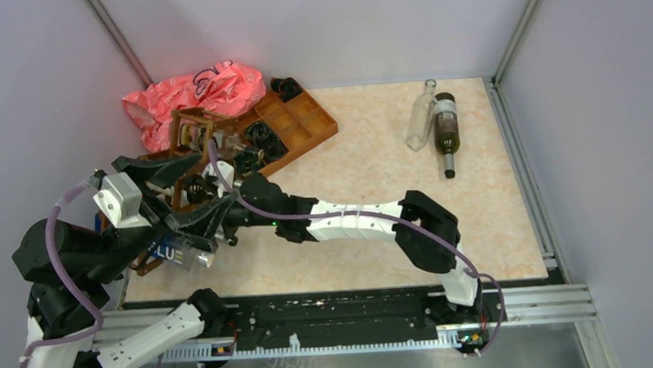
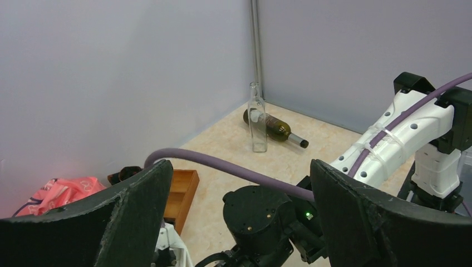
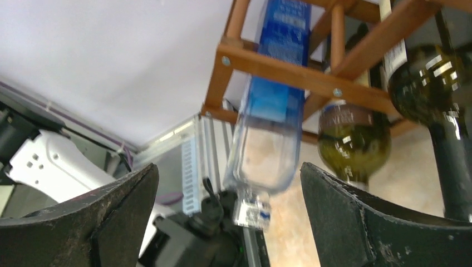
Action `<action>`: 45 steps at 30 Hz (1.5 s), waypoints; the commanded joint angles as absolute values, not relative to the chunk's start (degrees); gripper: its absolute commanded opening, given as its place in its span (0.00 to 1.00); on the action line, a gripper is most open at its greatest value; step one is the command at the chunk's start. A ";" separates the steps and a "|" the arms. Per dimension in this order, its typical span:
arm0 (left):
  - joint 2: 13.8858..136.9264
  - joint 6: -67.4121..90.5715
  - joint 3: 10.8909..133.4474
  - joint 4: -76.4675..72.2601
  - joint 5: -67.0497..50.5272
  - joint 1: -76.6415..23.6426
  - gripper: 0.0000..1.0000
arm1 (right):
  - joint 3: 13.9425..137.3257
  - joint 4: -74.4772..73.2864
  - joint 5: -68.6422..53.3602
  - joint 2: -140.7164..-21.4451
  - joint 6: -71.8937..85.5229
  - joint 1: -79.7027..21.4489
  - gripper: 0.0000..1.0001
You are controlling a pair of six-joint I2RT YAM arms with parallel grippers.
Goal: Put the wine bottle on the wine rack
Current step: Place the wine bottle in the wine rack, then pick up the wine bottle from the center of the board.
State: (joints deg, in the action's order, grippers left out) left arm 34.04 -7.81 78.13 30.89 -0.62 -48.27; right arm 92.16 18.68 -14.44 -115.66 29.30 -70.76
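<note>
Black fingers of the left gripper stand wide apart with nothing held. Only the right arm's wrist lies below the gap, and this gripper's own view looks across the table rather than at the rack, so I judge it the worse placed of the two.

Right of it, the right gripper is spread just as wide. The neck of the blue-labelled clear bottle sits between its fingers with free space on either side, and neither pad touches the glass. That bottle is lodged in a cell of the wine rack. Its capped end points back towards the gripper, and its long axis runs ahead and away from the fingertips through the wooden slats. Two racked green bottles fill cells just beyond the right-hand finger.

The placing looks done or nearly so. A clean retreat would follow that same axis, backwards off the neck, since sideways drift would put a finger against the neck or a slat.

Well apart from both grippers, off to the right, a loose clear bottle stands upright just beside a loose dark green bottle lying on its side.
</note>
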 commanded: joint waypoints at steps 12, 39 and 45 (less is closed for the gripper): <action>32.96 -1.24 71.79 22.13 -5.05 -48.35 0.99 | 68.33 32.72 -12.11 -93.46 23.89 -69.57 0.95; 37.59 7.03 56.55 6.47 -8.12 -48.41 0.99 | 33.58 26.46 11.07 -56.14 18.01 -64.96 0.99; 39.36 8.93 53.01 2.76 -9.31 -48.34 0.99 | 28.16 21.65 22.58 -46.25 15.12 -64.41 0.99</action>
